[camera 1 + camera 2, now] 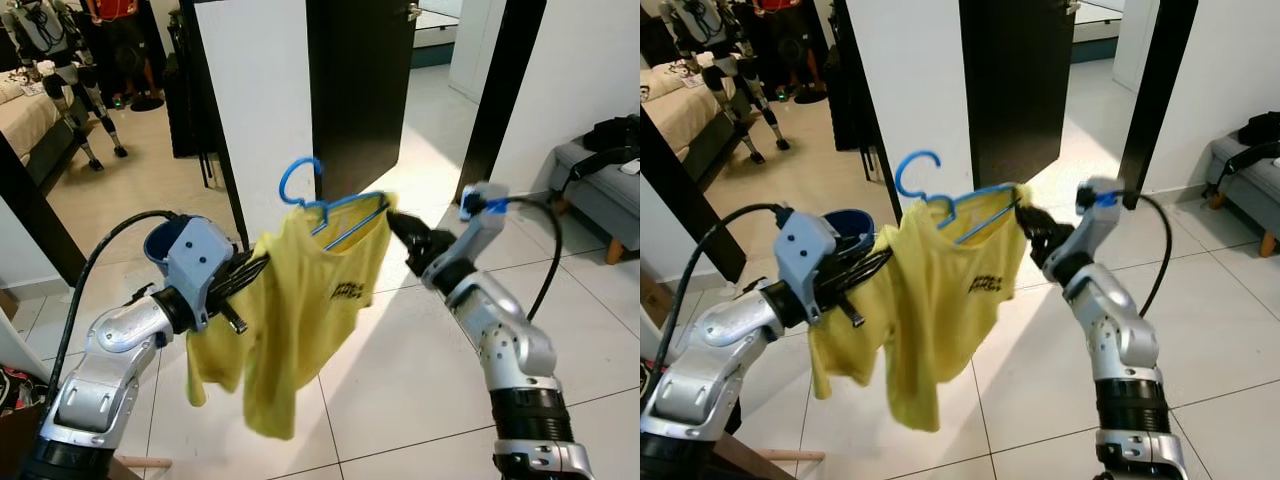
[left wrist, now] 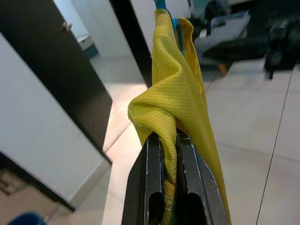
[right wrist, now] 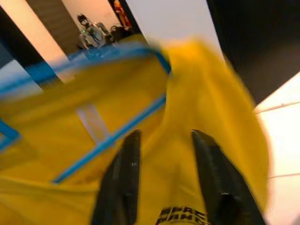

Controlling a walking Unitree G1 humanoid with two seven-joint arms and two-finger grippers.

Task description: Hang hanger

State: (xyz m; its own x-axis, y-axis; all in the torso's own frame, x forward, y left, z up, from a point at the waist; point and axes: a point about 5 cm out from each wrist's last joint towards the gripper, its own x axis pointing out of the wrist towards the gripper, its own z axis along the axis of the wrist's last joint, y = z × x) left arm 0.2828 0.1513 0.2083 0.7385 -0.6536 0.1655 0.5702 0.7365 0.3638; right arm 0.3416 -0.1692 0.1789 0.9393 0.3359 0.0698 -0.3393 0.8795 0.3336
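Left eye view shows your blue hanger [image 1: 318, 205] held up in mid-air between both arms, above the tiled floor [image 1: 400, 350], with a yellow shirt [image 1: 290, 310] draped on it and hanging down. Your left gripper [image 2: 169, 154] has its fingers pressed together, pinching a fold of the shirt at its left shoulder. Your right gripper [image 3: 164, 154] sits at the shirt's other shoulder with its fingers spread against the cloth. Behind stand a white wall panel [image 1: 255, 90] and a dark door [image 1: 360, 90].
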